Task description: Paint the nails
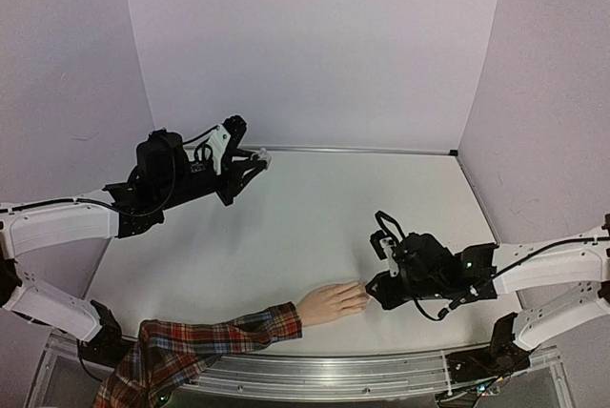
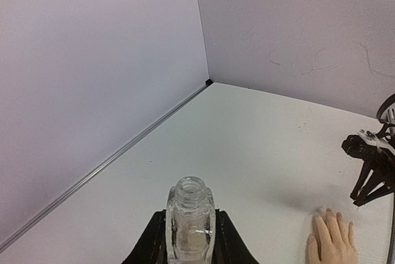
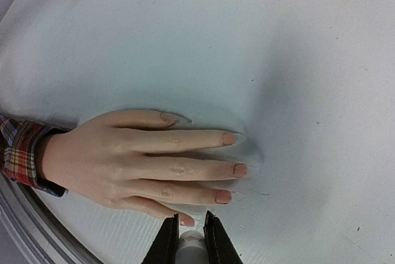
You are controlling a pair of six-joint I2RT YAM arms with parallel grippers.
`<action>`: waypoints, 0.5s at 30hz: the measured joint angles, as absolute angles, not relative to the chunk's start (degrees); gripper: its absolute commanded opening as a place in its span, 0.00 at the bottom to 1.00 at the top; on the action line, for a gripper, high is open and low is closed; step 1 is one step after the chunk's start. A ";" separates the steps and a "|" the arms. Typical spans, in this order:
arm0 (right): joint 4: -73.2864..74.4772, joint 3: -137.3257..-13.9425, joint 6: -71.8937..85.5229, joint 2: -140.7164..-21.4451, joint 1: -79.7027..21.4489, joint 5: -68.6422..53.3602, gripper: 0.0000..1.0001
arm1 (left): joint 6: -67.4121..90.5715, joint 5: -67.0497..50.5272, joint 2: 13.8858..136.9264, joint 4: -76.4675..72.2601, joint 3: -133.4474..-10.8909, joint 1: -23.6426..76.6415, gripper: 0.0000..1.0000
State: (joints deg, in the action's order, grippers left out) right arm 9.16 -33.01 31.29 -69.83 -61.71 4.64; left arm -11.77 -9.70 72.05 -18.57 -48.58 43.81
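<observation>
Closest to us in the right wrist view, the right gripper point(image 3: 191, 227) is pinched narrow on a small white cap point(image 3: 192, 245), which we take to be the brush's handle; the bristles themselves are hidden from us. Just past its tips lies the little-finger nail, almost touching. From there the nails point(image 3: 240, 169) step away one by one across the mannequin hand point(image 3: 123, 165), each already pinkish against the pale skin. The hand rests palm down on the counter point(image 3: 296, 60). Its long axis runs from the plaid sleeve point(image 3: 18, 150) toward the gripper, so the fingertips point to the right and the next nails lie up and to the right in this view. We judge that the coming stroke turns on a small sideways shift along that row, not on any reach. The top view adds what the wrist cannot: the right arm sits at the fingertips, while the left gripper point(image 2: 191, 239) hangs well apart near the back wall. The nails are too small to make out from up there. The left wrist view alone shows that gripper clamped on a clear bottle point(image 2: 191, 214), upright with its neck uncapped.
</observation>
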 measured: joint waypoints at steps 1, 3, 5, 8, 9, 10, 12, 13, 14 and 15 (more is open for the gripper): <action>8.89 -33.03 30.93 -70.53 -61.71 3.78 0.00 | -11.77 -9.87 72.05 -18.57 -48.58 43.81 0.00; 8.51 -33.15 30.40 -72.37 -61.71 2.62 0.00 | -11.77 -10.00 72.05 -18.57 -48.58 43.81 0.00; 8.40 -33.19 30.15 -73.94 -61.71 1.84 0.00 | -11.77 -10.14 72.05 -18.57 -48.58 43.81 0.00; 8.04 -33.19 30.20 -74.25 -61.71 1.85 0.00 | -11.76 -10.26 72.05 -18.57 -48.58 43.83 0.00; 7.77 -33.19 30.26 -74.24 -61.71 1.88 0.00 | -11.75 -10.30 72.05 -18.57 -48.58 43.83 0.00; 7.53 -33.19 30.31 -74.24 -61.71 1.91 0.00 | -11.75 -10.33 72.05 -18.57 -48.58 43.83 0.00; 6.94 -33.19 30.47 -74.24 -61.71 1.96 0.00 | -11.75 -10.35 72.05 -18.57 -48.58 43.83 0.00; 6.65 -33.19 30.56 -74.24 -61.71 1.95 0.00 | -11.77 -10.38 72.05 -18.57 -48.58 43.83 0.00; 6.44 -33.19 30.61 -74.24 -61.71 1.94 0.00 | -11.75 -10.39 72.05 -18.57 -48.58 43.83 0.00; 6.19 -33.19 30.69 -74.26 -61.71 1.95 0.00 | -11.75 -10.37 72.05 -18.57 -48.58 43.83 0.00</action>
State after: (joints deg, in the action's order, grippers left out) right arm 6.19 -33.19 30.69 -74.26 -61.71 1.95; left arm -11.75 -10.37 72.05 -18.57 -48.58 43.83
